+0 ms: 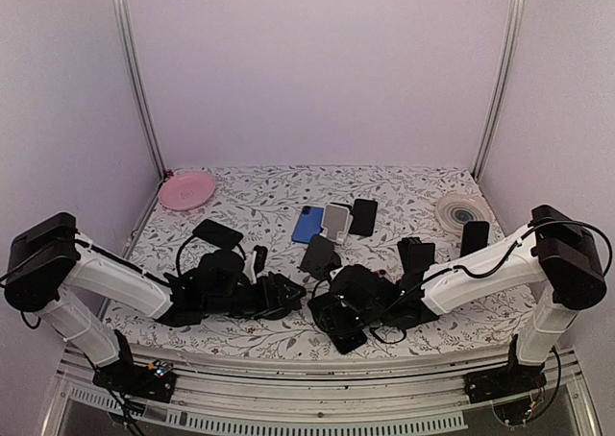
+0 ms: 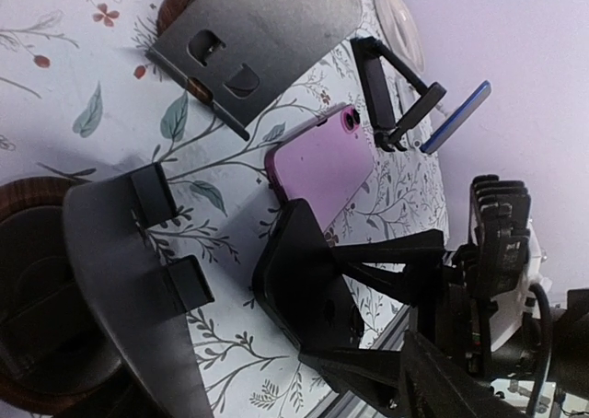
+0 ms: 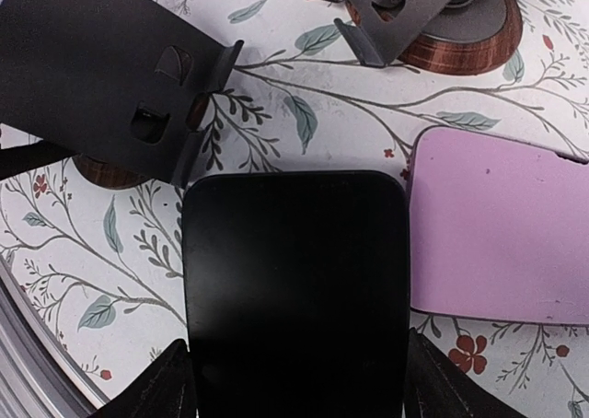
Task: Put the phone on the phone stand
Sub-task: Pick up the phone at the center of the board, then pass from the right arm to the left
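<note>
My right gripper (image 3: 299, 367) is shut on a black phone (image 3: 294, 280), one finger on each long edge, back facing the camera. It holds the phone low over the floral table near the front middle (image 1: 336, 313). A dark grey phone stand (image 3: 92, 77) on a round wooden base stands just beyond the phone, to the left. A second one (image 3: 405, 4) stands farther back. My left gripper (image 1: 281, 290) is open and faces the held phone (image 2: 308, 284) from the left; nothing sits between its fingers. A stand plate with two lips (image 2: 120, 271) is close by it.
A pink phone (image 3: 502, 225) lies flat right beside the held phone. Farther back are a blue phone (image 1: 307, 223), a pale stand (image 1: 336, 220), several black phones (image 1: 363, 217), a pink plate (image 1: 186, 189) and a round coaster (image 1: 461, 208). The table's front rail (image 2: 386, 381) is close.
</note>
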Motion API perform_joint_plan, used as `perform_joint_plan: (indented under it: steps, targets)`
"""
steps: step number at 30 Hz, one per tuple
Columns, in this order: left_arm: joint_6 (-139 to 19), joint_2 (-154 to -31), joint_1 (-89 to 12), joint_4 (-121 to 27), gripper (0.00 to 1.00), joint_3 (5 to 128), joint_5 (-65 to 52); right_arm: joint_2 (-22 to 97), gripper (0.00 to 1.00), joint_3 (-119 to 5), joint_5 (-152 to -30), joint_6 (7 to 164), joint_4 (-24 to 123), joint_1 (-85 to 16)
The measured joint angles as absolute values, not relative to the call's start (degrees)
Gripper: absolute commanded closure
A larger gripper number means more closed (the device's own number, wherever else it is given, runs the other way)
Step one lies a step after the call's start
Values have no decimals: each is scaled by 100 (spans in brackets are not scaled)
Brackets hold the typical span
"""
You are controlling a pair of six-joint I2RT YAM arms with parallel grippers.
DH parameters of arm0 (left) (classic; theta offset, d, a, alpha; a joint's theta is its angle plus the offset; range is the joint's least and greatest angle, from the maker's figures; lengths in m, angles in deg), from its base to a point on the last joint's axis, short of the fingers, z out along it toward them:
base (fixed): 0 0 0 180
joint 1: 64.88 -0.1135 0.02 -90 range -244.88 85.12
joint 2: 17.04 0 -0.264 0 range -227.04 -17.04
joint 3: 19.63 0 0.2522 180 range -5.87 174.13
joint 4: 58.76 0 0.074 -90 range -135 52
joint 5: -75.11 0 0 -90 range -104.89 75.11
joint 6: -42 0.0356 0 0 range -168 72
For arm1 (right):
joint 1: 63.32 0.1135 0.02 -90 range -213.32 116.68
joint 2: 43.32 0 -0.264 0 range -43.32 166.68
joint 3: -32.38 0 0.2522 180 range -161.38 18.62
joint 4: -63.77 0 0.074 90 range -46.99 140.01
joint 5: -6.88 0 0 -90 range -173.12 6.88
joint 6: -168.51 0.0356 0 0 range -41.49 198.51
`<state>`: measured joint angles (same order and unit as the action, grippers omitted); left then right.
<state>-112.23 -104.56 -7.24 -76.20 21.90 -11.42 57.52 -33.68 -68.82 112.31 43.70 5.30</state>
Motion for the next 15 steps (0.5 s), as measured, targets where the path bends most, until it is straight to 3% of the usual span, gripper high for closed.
perform_joint_plan:
  steps: [15]
  targets:
    - [-11280, -11143, -566, -7640, 30, 2830, -786, 5443, 28, -2895, -7323, 11411, 4840, 265]
